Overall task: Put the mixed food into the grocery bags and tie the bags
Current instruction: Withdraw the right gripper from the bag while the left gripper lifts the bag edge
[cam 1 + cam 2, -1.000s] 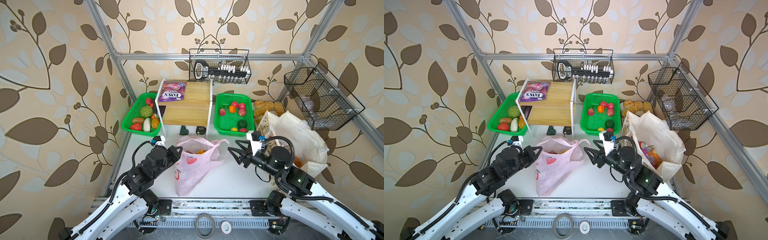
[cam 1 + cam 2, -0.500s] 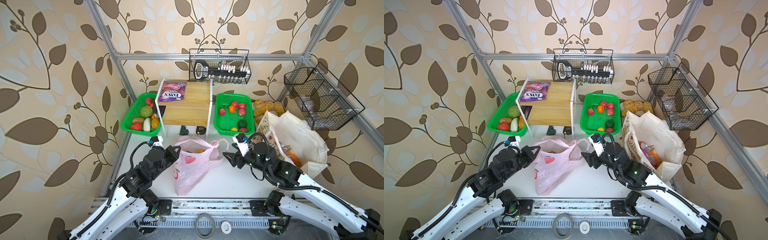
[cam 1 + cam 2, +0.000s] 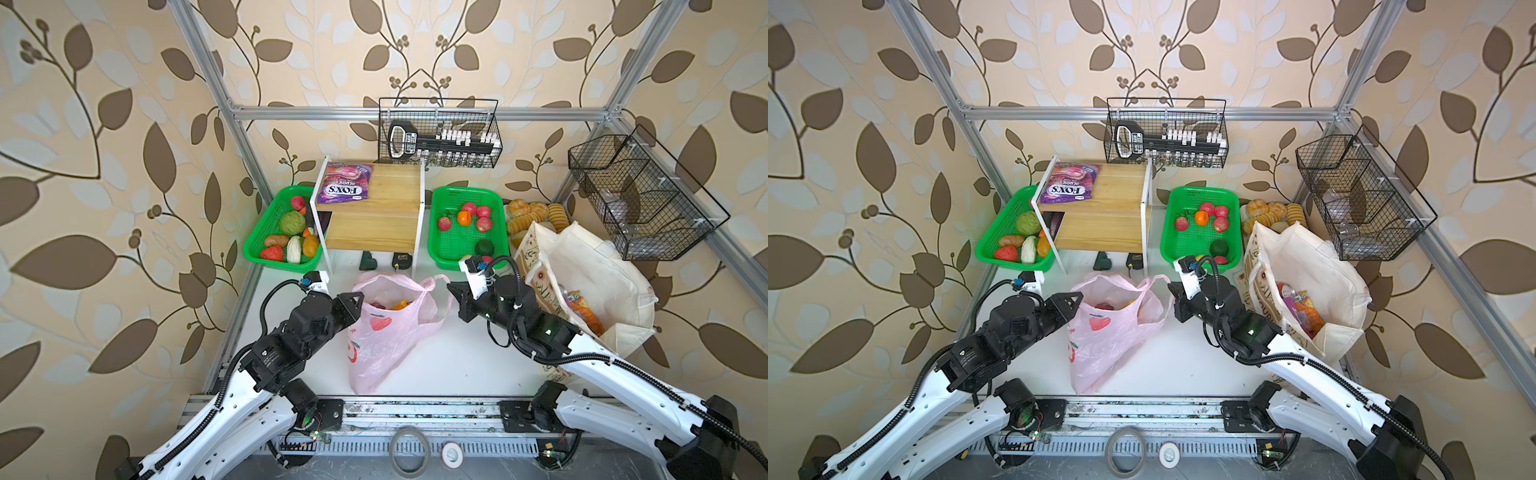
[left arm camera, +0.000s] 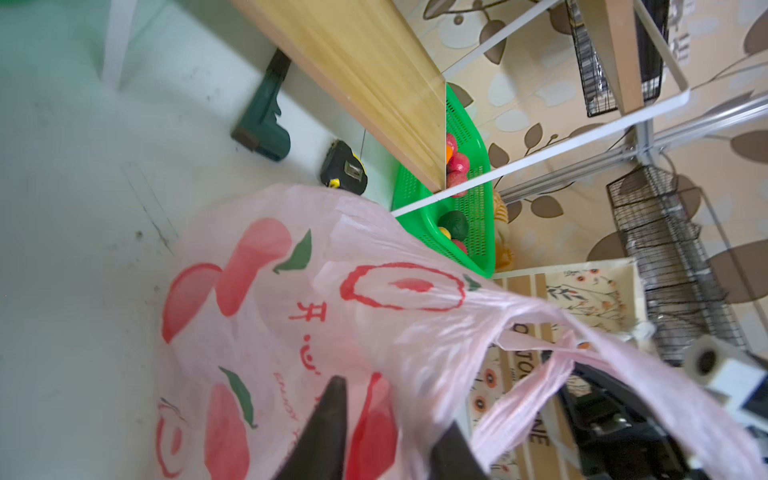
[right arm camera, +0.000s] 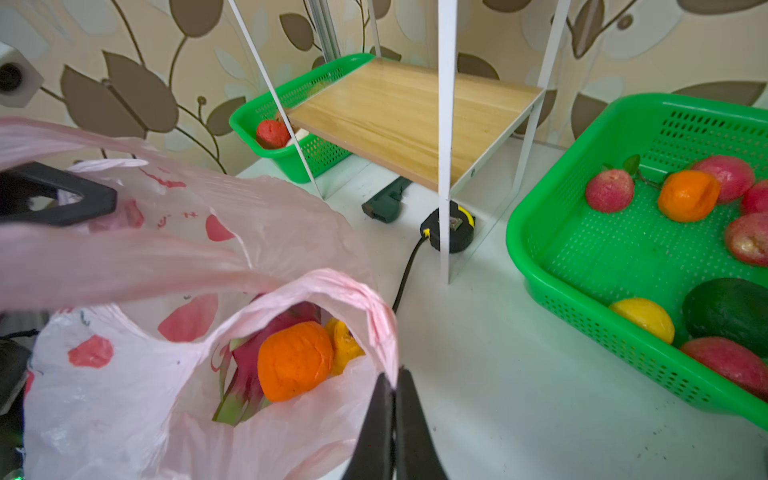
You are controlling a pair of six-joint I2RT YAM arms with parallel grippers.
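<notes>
Leaf-print wallpaper is wrapped round the white bench (image 3: 449, 368); the pink bag (image 3: 386, 336) is sat mid-bench, its rim pinched by the right gripper (image 5: 392, 376), left gripper (image 4: 395, 401) spread apart beside it.

Plastic bag (image 3: 386, 332) left of tote (image 3: 590, 257)

— That pink bag (image 3: 386, 336)? Thin, crinkly plastic, slightly glossy.
— And the tote (image 3: 590, 266) is matt cream cloth; the shelf (image 3: 374, 224) smooth pale wood, the green basket (image 3: 453, 243) shiny plastic mesh
</notes>
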